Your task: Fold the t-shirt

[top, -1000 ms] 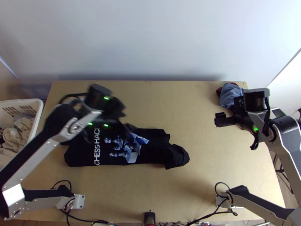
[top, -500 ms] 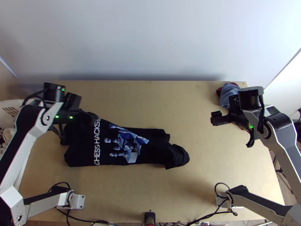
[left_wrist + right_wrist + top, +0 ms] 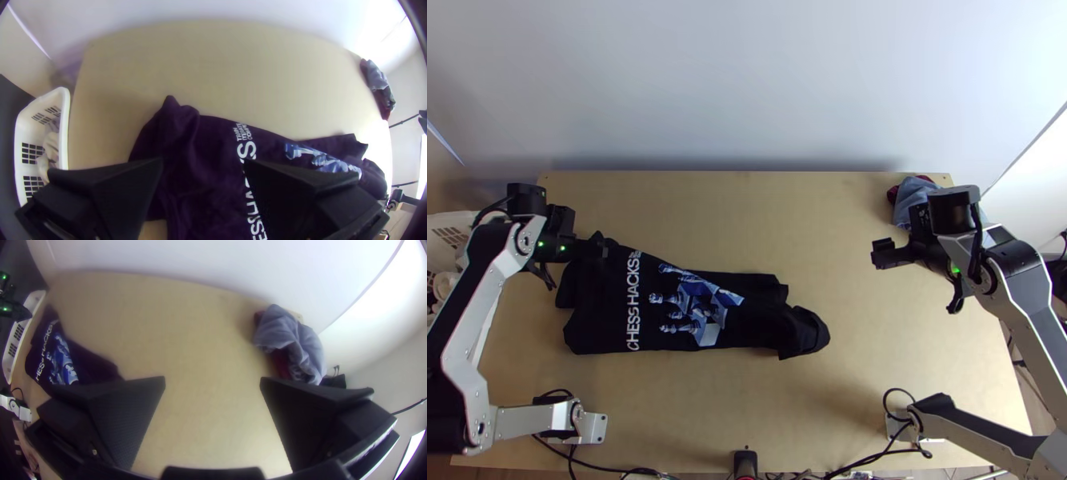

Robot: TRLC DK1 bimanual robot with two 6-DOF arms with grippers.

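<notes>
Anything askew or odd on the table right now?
The t-shirt lies unevenly: its far edge slants and its right end, in the top view, is bunched, so it isn't a neat rectangle. A crumpled blue-grey cloth sits apart at the far right corner. No spill visible.

T-shirt (image 3: 599,316) blk w/ wht lettering (image 3: 633,308) & blue/wht chessmen print (image 3: 709,312); basket (image 3: 65,133) wht.

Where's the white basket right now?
In the top view, the basket is at the left side, just off the left edge of the table, left of the t-shirt and partly hidden by the left arm.
</notes>
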